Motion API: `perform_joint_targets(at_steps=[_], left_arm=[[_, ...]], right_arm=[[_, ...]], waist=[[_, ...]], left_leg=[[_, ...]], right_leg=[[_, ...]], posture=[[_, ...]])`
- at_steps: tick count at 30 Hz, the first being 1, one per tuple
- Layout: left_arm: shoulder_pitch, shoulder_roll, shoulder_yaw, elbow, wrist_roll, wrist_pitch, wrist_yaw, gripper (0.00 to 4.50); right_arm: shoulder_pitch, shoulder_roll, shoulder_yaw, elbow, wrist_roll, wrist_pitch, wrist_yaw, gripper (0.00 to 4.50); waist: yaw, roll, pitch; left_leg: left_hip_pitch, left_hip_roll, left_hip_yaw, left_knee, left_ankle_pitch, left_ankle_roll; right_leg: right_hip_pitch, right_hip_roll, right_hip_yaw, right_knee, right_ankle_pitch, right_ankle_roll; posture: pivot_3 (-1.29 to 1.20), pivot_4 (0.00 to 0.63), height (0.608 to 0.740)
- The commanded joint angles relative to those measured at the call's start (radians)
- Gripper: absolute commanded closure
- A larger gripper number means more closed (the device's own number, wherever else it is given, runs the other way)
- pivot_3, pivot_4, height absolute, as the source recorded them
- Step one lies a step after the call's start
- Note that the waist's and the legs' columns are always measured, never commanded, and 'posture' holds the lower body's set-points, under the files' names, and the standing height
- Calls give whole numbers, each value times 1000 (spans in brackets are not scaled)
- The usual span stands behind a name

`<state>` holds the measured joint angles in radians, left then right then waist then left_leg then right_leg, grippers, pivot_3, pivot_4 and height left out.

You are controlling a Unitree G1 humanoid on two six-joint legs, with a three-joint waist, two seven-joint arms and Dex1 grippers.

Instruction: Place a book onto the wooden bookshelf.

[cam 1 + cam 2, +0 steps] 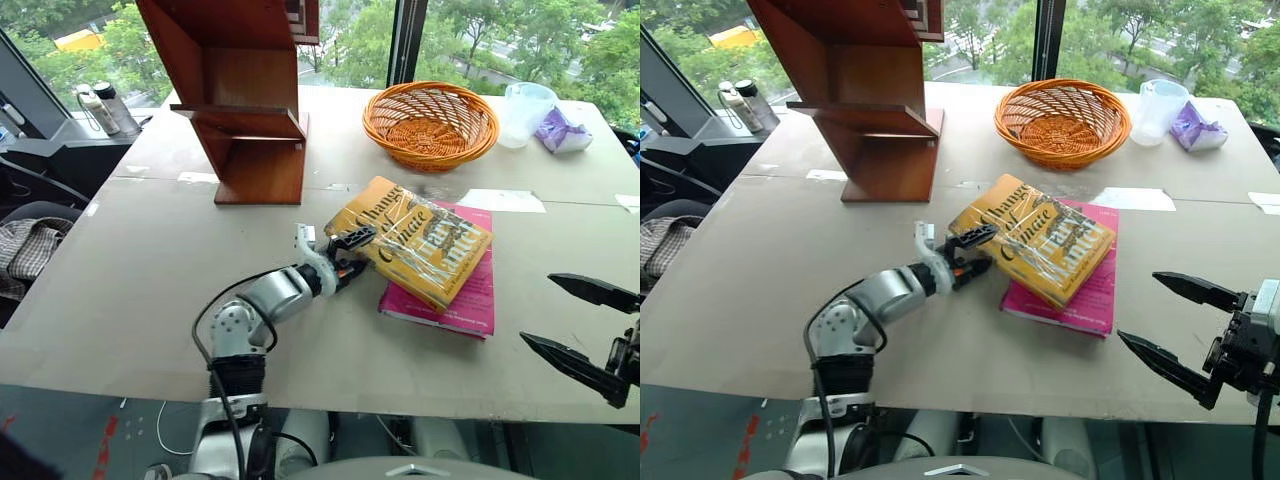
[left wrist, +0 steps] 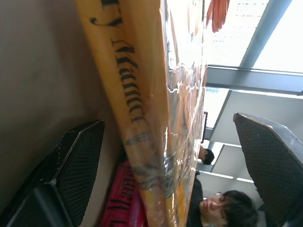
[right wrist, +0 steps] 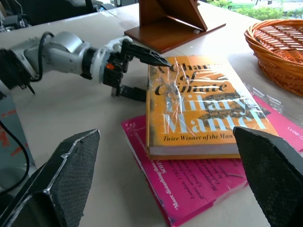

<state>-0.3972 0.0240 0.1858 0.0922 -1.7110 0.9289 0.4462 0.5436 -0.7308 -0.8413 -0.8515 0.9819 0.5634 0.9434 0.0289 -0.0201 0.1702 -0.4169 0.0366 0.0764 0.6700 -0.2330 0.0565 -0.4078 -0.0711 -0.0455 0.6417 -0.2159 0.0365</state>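
Right gripper (image 1: 1170, 320) hangs open, clear of the book (image 1: 412, 238). Book lies atop the pink book (image 1: 460, 300), near the wooden bookshelf (image 1: 240, 100). Left gripper (image 1: 352, 255), jaws apart, straddles the book's corner; should seat deeper before closing, likely slippery wrap.

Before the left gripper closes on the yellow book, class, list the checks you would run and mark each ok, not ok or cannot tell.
1. Left gripper open: ok, jaws apart.
2. Its fingers straddle the book's edge: ok, one finger above the cover, one below.
3. Book free to lift: ok, it lies on top of the pink book, nothing on it.
4. Right gripper clear of the book: ok, open and off to the side.
5. Bookshelf has room: ok, the visible board is bare.
6. Firm grip possible on the glossy wrap: cannot tell.
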Motion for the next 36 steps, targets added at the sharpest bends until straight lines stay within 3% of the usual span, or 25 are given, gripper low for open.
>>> perform_joint_targets(at_steps=[1, 3, 4, 5, 9, 12, 17, 19, 22, 25, 30, 36], left_arm=[[-42, -46, -14, 44, 38, -32, -1, 0], [-58, -78, -14, 82, 86, -61, -20, 0], [-62, -87, -10, 92, 96, -63, -32, 514], [-63, -91, -6, 93, 102, -58, -41, 691], [-66, -81, 16, 102, 147, -54, -130, 2727], [-80, -82, 49, 122, 167, -78, -177, 3953], [-106, -25, 94, 0, 136, -61, -220, 4025], [-144, 62, 101, -65, 129, -21, -250, 4025], [-265, 278, 80, -184, 119, 97, -335, 4025], [-368, 464, 21, -299, 193, 170, -448, 4025], [-548, 812, -155, -537, 631, 44, -758, 4025], [-834, 1047, -456, -450, 1275, -358, -1056, 4025]], right_arm=[[17, -11, -45, -45, 74, -7, -40, 50], [32, -2, -36, -48, 64, -20, -47, 50], [37, 1, -30, -50, 58, -26, -53, 0], [37, 3, -22, -52, 54, -31, -60, 0], [-2, 3, 46, -44, 31, -50, -98, 0], [-37, 4, 95, -34, 26, -56, -118, 0], [-121, 22, 210, 23, -43, -100, -120, 0], [-171, 30, 245, 39, -32, -108, -133, 0], [-238, 39, 301, 117, -73, -138, -105, 0], [-294, 38, 343, 188, -116, -172, -75, 0], [-425, 20, 382, 313, -151, -205, -39, 0], [-579, 24, 451, 458, -217, -258, -2, 0]], waist=[[1, 0, 0], [6, 0, 0], [9, 0, 0], [9, 0, 0], [9, 0, 0], [9, 0, 0], [5, -1, 0], [-7, -2, 2], [-15, -4, 3], [-11, -4, 4], [-8, -3, 5], [-8, -3, 9]], left_leg=[[0, 0, 0, 0, 0, 0], [0, 0, 0, 0, 0, 0], [0, 0, 0, 0, 0, 0], [0, 0, 0, 0, 0, 0], [0, 0, 0, 0, 0, 0], [0, 0, 0, 0, 0, 0], [-2, 0, -1, 0, 0, 0], [-4, 1, -1, 0, 0, 0], [-9, 1, -3, 0, 0, 0], [-13, 1, -5, 1, 1, 0], [-13, -4, -2, 0, 2, -2], [-14, -4, -4, -1, 0, -1]], right_leg=[[0, 0, 0, 0, 0, 0], [0, 0, 0, 0, 0, 0], [0, 0, -1, 0, 0, 0], [0, 0, -1, 0, 0, 0], [0, 0, -4, -1, 0, 0], [0, 0, -5, -1, -1, 2], [-2, 0, -5, -1, -1, 1], [-4, 0, -5, -1, 0, 0], [-8, 2, -7, 0, 0, -1], [-11, 2, -9, 0, 0, -1], [-8, -1, -6, -6, -1, 3], [-9, 1, -7, -5, -1, 3]], posture=[[0, 150, 733], [0, 150, 733], [0, 150, 733], [0, 150, 733], [0, 150, 733], [0, 150, 733], [0, 150, 733], [0, 150, 733], [0, 150, 733], [0, 150, 733], [0, 150, 733], [0, 150, 733]])
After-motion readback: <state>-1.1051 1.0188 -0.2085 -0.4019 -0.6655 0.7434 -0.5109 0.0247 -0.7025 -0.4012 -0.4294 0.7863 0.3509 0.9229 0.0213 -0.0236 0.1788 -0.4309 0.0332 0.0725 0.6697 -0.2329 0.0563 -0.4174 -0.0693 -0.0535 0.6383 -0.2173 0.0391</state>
